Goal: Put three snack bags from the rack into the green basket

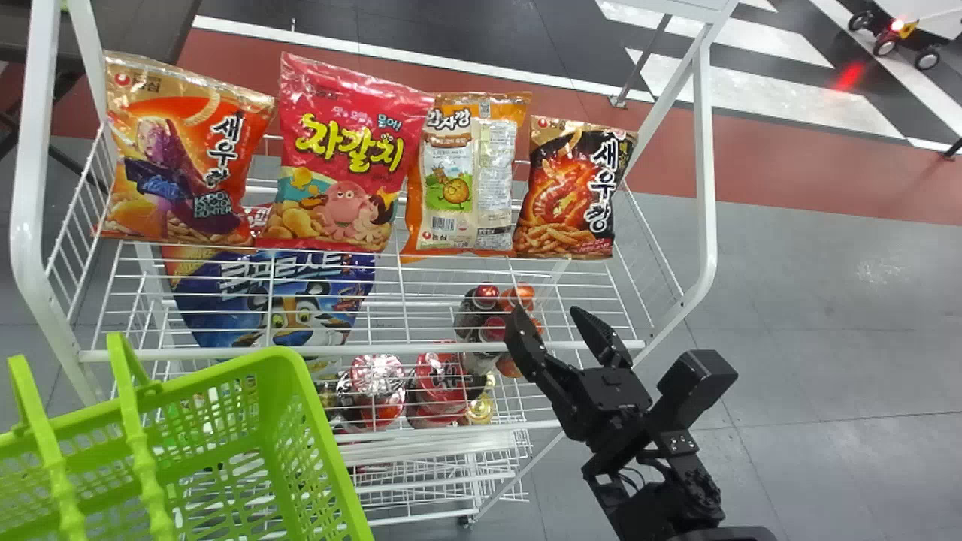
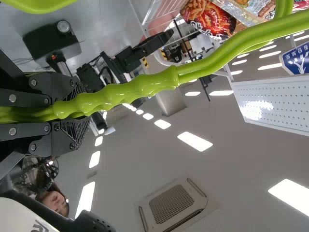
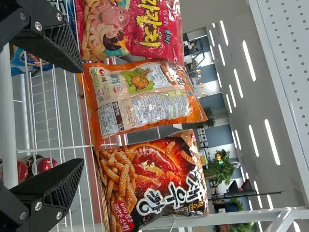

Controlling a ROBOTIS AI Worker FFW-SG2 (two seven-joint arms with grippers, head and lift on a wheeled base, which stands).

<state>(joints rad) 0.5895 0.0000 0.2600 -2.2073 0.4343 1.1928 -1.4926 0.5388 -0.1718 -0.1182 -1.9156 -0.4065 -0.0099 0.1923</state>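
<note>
Fingers [image 1: 527, 342] spread, right gripper [image 1: 546, 309] before the rack [image 1: 706, 188] for what looks like the first pick

In the head view, four snack bags stand in a row on the top shelf: from left, an orange bag with a purple figure [image 1: 176, 158], a pink octopus bag [image 1: 346, 150], an orange bag turned back-to-front [image 1: 466, 180] and a black-and-red shrimp bag [image 1: 575, 191]. The green basket [image 1: 319, 421] sits near left. The right gripper is by the white front rail [image 1: 406, 349], which it must clear. A blue tiger bag [image 1: 214, 304] and red-topped packages [image 1: 379, 383] lie lower down.

In the left wrist view, the left gripper [image 2: 81, 111] is closed on the basket's handle [image 2: 140, 87].

In the right wrist view, the open fingers face the back-to-front bag, the likeliest target. Next calls for going forward over the rail, closing on that bag without nudging its close neighbours, then carrying it left to the basket.
</note>
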